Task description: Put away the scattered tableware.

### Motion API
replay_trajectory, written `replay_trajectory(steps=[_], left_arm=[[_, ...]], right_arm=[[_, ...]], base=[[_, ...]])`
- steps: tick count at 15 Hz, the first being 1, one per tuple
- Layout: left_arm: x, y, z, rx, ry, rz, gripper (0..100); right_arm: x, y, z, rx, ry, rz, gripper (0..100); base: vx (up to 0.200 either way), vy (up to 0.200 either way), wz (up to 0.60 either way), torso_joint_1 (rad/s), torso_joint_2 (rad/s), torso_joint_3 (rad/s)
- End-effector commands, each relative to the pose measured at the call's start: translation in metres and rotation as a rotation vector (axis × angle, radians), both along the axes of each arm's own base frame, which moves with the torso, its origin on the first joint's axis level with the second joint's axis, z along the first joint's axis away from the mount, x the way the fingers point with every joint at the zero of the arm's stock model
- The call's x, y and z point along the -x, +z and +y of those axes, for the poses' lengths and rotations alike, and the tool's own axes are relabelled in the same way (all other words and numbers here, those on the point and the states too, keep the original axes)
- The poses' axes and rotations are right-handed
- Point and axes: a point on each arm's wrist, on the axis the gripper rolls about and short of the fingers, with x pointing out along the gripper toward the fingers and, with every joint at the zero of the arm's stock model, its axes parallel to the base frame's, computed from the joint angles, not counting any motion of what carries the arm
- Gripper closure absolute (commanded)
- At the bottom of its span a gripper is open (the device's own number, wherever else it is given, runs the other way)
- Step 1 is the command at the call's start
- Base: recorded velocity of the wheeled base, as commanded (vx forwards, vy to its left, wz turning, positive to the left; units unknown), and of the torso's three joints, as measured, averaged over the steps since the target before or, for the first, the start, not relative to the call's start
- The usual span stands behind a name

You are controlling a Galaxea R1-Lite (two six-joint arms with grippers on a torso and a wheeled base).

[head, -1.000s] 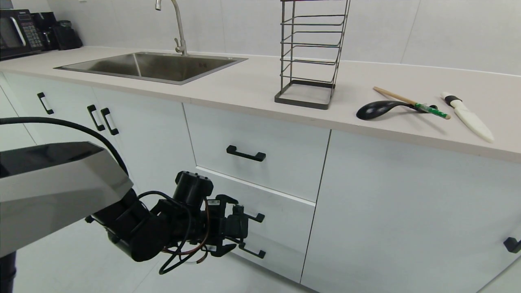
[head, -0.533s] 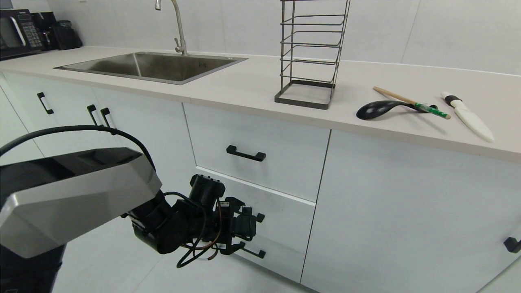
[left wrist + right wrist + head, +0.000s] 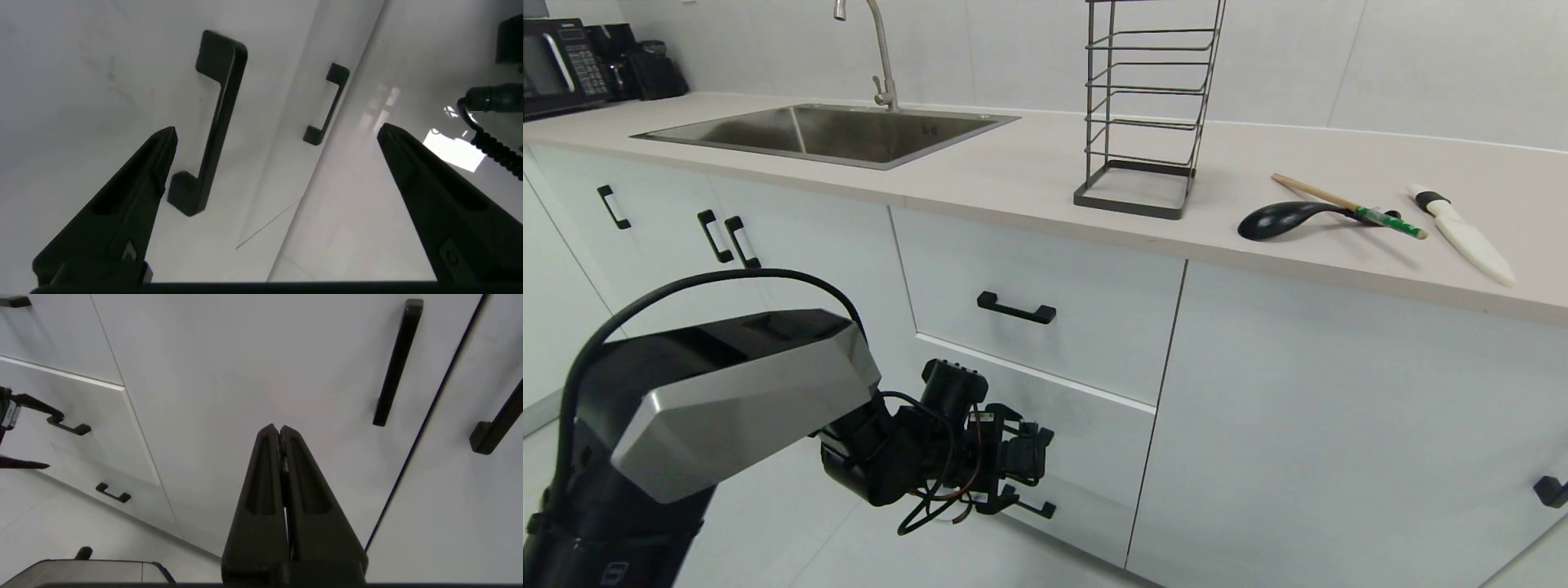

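Found the left claw (image 3: 278, 137) low at the drawers, spread wide open, with the handle (image 3: 214, 122) of the middle drawer (image 3: 1094, 441) just beyond it, off-centre in the gap and running left to right along the drawer front; judged the left arm by far the nearer for a pull. Saw the right claw (image 3: 280, 433) pressed together, facing a door (image 3: 245, 367) further right. Noted the tableware up on the counter (image 3: 1013, 184), far right, well apart from both claws: a black spoon (image 3: 1278, 219), chopsticks (image 3: 1319, 194) laid across its stem, a white knife (image 3: 1462, 235) alongside.
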Motion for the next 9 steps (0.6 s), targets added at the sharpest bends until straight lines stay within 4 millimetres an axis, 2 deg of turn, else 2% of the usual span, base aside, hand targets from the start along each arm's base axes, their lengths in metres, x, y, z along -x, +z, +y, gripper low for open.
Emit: replay_trajectory(steps=[1,9], left_arm=[[-0.003,-0.005,-0.002,-0.001,-0.001,0.003,0],[-0.003,-0.024,-0.005,-0.022,-0.007,0.037,0]], right_arm=[[0.000,0.000,0.000,0.001,0.001,0.002,100],[0.000,0.000,0.000,0.001,0.001,0.001,100]], base=[[0.000,0.000,0.00,0.000,0.00,0.000],[0.000,0.000,0.00,0.000,0.00,0.000]])
